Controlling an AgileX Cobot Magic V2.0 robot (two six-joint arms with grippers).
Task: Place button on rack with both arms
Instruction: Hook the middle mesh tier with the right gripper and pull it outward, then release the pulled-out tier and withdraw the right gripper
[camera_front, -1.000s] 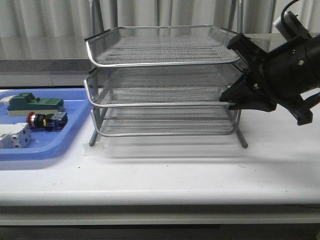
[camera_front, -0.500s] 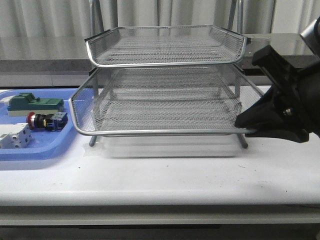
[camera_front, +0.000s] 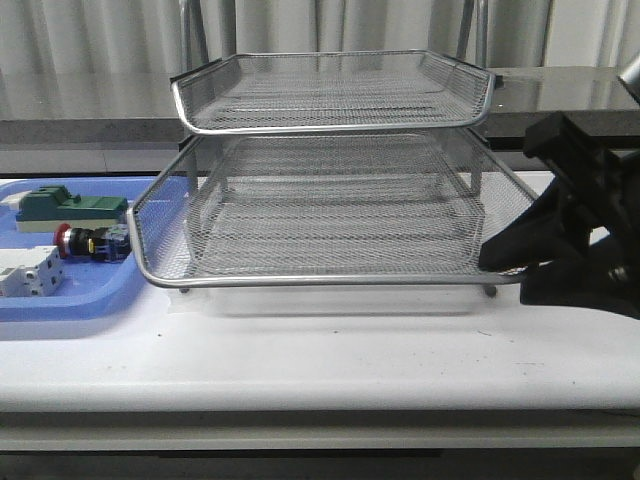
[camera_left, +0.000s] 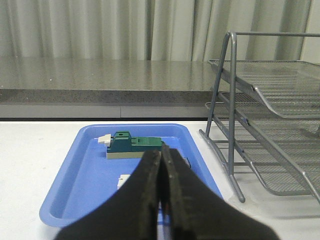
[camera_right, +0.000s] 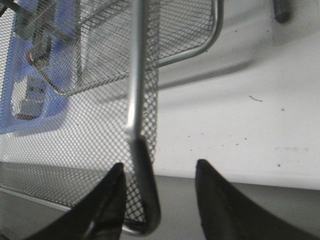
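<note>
A: Look at the right gripper (camera_front: 515, 262), parked at the front right corner of the rack (camera_front: 330, 200). The middle tier juts forward past the top one, which opens a clear drop zone from above.

B: Is it gripping that tier?

A: The right wrist view says not clamped. Its fingers (camera_right: 107, 200) stand apart, and the tier's rim rod runs down between them, close to one finger with open space before the other. I'd call it loosely straddling the corner, not squeezing it.

B: And the button (camera_front: 92, 243)?

A: Far across from that right gripper, beyond the rack's other end, lying on its side in the blue tray (camera_front: 60, 300), red head pointing away from the rack. A green block (camera_front: 72, 208) sits just behind it and a white block (camera_front: 28, 272) just in front, so it's boxed in on two sides.

B: What's the left gripper (camera_left: 161, 200) doing?

A: Its fingers are pressed together, nothing between them, aimed over the tray's near rim with the green block straight ahead. The button itself I can't make out there; the fingers probably hide it.

B: So where are we?

A: My read: the tier's held out as a landing shelf, and the pick is what's left. That left gripper must spread before it can go between the two blocks, a tight squeeze.
</note>
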